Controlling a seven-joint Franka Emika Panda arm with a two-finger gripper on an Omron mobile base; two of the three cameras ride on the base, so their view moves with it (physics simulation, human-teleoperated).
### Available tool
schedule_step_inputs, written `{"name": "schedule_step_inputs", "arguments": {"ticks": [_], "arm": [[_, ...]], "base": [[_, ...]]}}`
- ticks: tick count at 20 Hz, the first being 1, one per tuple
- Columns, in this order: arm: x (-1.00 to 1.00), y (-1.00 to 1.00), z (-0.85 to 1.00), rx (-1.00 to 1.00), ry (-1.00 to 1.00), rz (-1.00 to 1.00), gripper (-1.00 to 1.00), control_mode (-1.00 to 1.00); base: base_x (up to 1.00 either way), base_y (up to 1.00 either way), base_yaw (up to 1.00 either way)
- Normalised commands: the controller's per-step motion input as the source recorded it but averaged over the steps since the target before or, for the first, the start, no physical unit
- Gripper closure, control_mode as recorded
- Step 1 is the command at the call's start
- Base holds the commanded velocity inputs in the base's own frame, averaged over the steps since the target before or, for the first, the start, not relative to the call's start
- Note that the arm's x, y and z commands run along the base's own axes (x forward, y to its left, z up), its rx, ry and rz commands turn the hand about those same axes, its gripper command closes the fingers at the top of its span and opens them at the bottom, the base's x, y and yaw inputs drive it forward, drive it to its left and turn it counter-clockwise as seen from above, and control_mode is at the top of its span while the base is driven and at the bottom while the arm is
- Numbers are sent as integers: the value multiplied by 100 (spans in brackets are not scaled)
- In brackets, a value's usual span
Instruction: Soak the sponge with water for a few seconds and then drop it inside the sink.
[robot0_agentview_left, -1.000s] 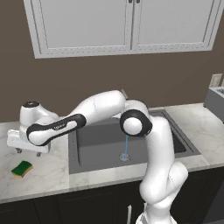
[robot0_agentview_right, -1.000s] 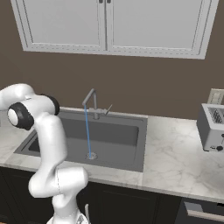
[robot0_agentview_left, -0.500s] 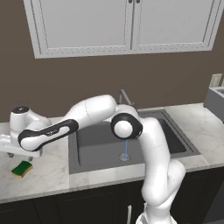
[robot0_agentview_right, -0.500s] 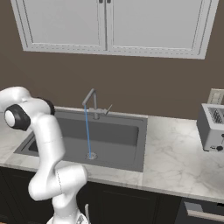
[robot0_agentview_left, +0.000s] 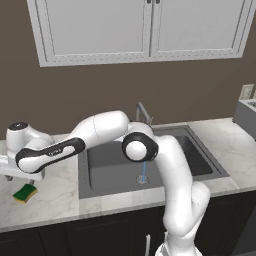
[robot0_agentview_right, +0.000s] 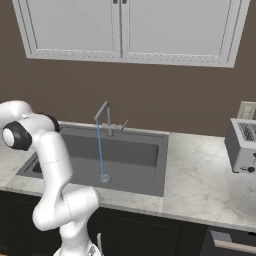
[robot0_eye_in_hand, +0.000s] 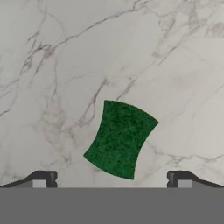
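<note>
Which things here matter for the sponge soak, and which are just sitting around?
Job:
- sponge, flat on the counter left of the sink
- water, running from the faucet
- end effector, open above the sponge

Idle:
- toaster, on the counter to the right
- cabinets

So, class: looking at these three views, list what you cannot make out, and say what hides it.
- Left base view: the water stream's upper part and the faucet's base are behind the arm.
- Hand view: the sponge's yellow layer, under its green top.
- Right base view: the sink basin's left part, behind the arm.
</note>
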Motion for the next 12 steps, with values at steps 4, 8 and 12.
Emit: {"name": "schedule_step_inputs", "arguments": {"ticks": [4, 8, 12], "arm": [[4, 0, -18, 0, -5, -7, -100, -100], [0, -7, -16, 0, -1, -11, -100, -100], [1, 0, -11, 0, 0, -5, -100, -100]], "base": [[0, 0, 0], [0, 0, 0], [0, 0, 0]]}}
